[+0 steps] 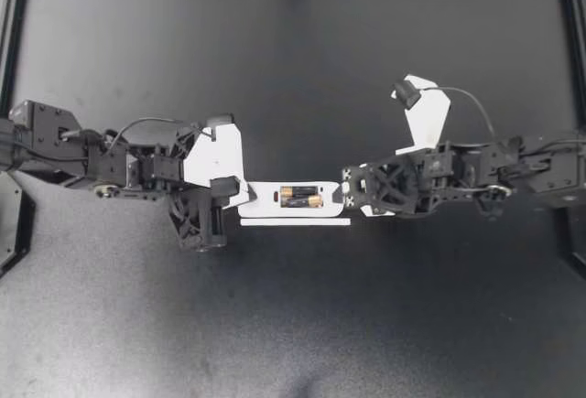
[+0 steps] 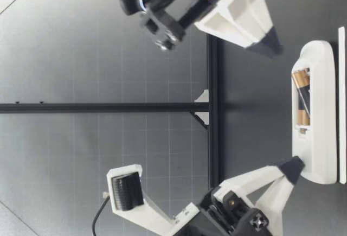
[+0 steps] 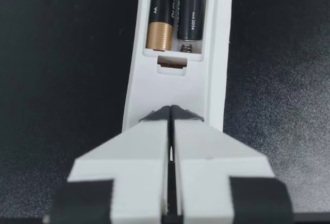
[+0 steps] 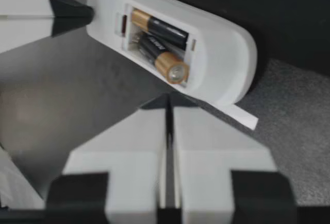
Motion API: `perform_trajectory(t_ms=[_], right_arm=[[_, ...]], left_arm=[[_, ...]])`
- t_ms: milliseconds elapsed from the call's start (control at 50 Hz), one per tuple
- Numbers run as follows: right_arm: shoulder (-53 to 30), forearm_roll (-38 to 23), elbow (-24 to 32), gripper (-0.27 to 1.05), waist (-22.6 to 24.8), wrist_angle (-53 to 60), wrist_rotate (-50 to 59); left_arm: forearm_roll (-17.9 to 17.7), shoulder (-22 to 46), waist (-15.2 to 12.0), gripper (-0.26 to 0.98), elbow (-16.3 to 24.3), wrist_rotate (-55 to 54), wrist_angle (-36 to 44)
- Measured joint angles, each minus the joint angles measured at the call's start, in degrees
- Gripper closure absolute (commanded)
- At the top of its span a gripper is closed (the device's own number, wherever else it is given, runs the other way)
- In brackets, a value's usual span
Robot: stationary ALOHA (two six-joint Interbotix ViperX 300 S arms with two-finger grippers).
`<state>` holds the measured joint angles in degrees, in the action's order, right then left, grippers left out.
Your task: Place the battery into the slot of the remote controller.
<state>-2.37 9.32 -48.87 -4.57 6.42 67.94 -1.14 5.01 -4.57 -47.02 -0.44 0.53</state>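
The black table (image 1: 293,50) carries the remote (image 1: 264,197) at its middle, two batteries (image 1: 300,198) in its slot, one seemingly raised at an end. My left gripper, jaws closed on nothing, touches one end; my right gripper, also closed on nothing, hovers clear of it. Seating looks nearly done; the next move likely calls for pressing that raised end flat.

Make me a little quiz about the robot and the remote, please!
1. How many batteries sit in the slot of the remote?
2. True or false: my left gripper is holding a battery.
3. What lies on the table right beside the remote? A) a thin white strip B) a spoon C) a cup

Key: 1) two. 2) false, its fingers are shut together with nothing between them. 3) A.
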Motion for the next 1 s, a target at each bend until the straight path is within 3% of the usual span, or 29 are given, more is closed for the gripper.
perform_trajectory(t_ms=[1000], right_arm=[[-5.80,-1.85,3.52,0.91,-0.26,1.85,-0.35]], left_arm=[[0.00,0.00,0.09,0.90,-0.09,0.00,0.00]])
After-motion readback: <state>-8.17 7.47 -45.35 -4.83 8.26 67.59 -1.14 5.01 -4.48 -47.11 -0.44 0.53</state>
